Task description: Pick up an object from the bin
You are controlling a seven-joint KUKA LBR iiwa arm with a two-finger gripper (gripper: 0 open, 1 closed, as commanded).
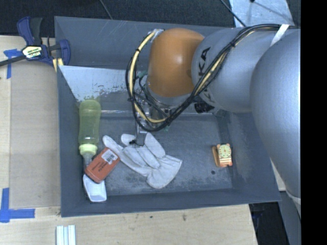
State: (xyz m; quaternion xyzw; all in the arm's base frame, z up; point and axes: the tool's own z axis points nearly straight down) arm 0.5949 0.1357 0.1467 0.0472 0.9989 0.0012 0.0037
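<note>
My gripper hangs under the orange wrist cover, its fingertip low over the upper left part of a white glove lying in the middle of the bin floor. Left of the glove lies an orange block with a white label. A green bottle lies lengthwise along the left wall, its cap pointing toward the front.
A small white piece sits in the front left corner. A small orange and yellow toy rests on the right of the floor. The arm and its cables cover the back right of the bin.
</note>
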